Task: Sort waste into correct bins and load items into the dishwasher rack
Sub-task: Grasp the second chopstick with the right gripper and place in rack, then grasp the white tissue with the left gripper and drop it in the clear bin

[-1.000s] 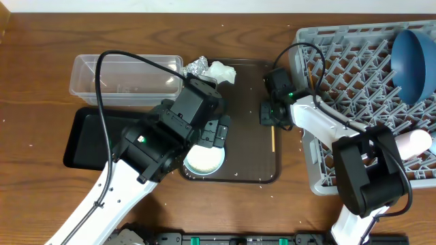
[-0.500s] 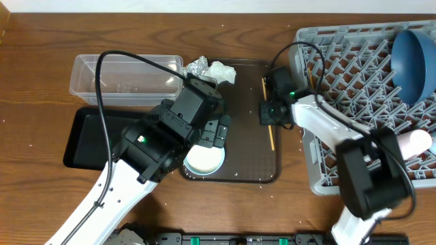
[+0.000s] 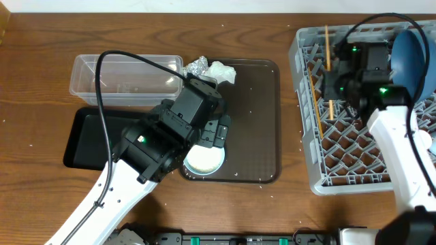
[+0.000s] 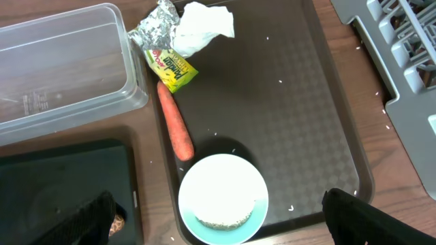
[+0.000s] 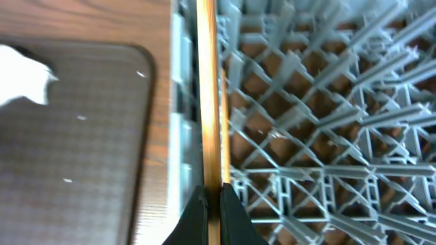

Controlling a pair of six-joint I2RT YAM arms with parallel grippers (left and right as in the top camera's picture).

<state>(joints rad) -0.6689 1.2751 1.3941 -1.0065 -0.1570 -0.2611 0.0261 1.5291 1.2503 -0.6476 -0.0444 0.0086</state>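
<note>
One thin chopstick [image 3: 327, 42] the right hand [image 5: 212, 201] is pinching at upper right may be slipping through the rack's [image 3: 354, 158] holes.

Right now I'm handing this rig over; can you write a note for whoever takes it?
Left tool open above the white bowl holding rice, on the dark brown serving tray.
Right tool shut on a thin wooden chopstick over the light-grey plastic dishwasher rack.
Done: large dark blue bowl and another chopstick are in the rack.
To do: crumpled silver foil, white tissue, yellow-green wrapper and orange carrot lie on the serving tray, unsorted; bowl unloaded.
</note>
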